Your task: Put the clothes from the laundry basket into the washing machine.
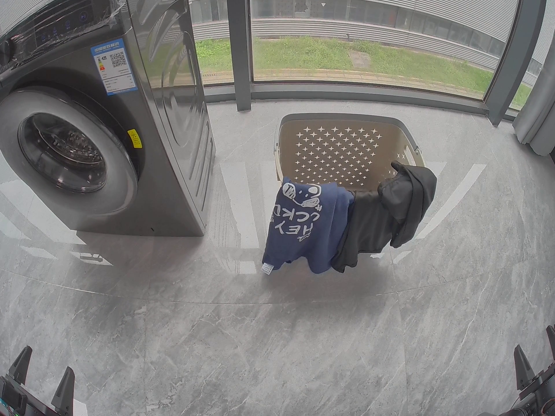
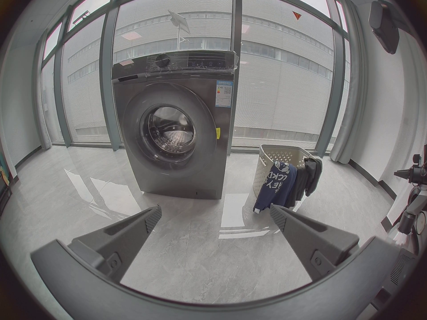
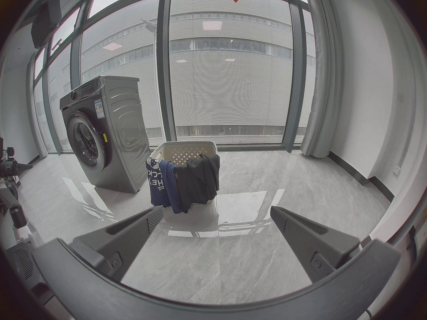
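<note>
A beige laundry basket stands on the floor by the window. Over its near rim hang a navy printed shirt and a black garment. The grey washing machine stands to the basket's left, its round drum opening facing forward. My left gripper is low at the near left, open and holding nothing. At the near right, my right gripper is open too. The left wrist view has the washing machine, basket and shirt far beyond its gripper. The right gripper frames the basket and the clothes from afar.
Glossy grey tile floor lies bare between the grippers and the basket. Floor-to-ceiling windows with dark frames run behind. A light curtain hangs at the far right.
</note>
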Controlling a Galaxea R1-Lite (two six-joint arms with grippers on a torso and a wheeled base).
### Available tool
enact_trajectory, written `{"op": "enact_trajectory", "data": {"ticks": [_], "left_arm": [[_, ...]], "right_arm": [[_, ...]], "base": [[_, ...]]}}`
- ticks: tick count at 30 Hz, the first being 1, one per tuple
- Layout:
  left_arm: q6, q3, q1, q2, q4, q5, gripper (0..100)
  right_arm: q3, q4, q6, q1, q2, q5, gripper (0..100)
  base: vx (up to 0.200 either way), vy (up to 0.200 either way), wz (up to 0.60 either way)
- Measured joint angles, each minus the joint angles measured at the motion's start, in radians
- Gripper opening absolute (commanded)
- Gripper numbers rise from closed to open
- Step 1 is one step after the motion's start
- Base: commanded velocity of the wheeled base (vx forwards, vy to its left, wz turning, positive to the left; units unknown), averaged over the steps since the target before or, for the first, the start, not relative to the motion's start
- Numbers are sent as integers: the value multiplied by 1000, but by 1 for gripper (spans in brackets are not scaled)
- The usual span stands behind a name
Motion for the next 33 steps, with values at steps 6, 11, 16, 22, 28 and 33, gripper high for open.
{"op": "enact_trajectory", "data": {"ticks": [6, 11, 16, 22, 28, 33], "left_arm": [[0, 0, 0, 0, -1, 0, 100], [0, 0, 0, 0, -1, 0, 100], [0, 0, 0, 0, -1, 1, 100], [0, 0, 0, 0, 0, 0, 100], [0, 0, 0, 0, 0, 1, 100], [0, 0, 0, 0, 0, 1, 100]], "right_arm": [[0, 0, 0, 0, 0, 0, 100], [0, 0, 0, 0, 0, 0, 100], [0, 0, 0, 0, 0, 0, 100], [0, 0, 0, 0, 0, 0, 100], [0, 0, 0, 0, 0, 0, 100], [0, 0, 0, 0, 0, 0, 100]], "base": [[100, 0, 0], [0, 0, 0], [0, -160, 0], [0, -200, 0], [0, -200, 0], [0, -200, 0]]}}
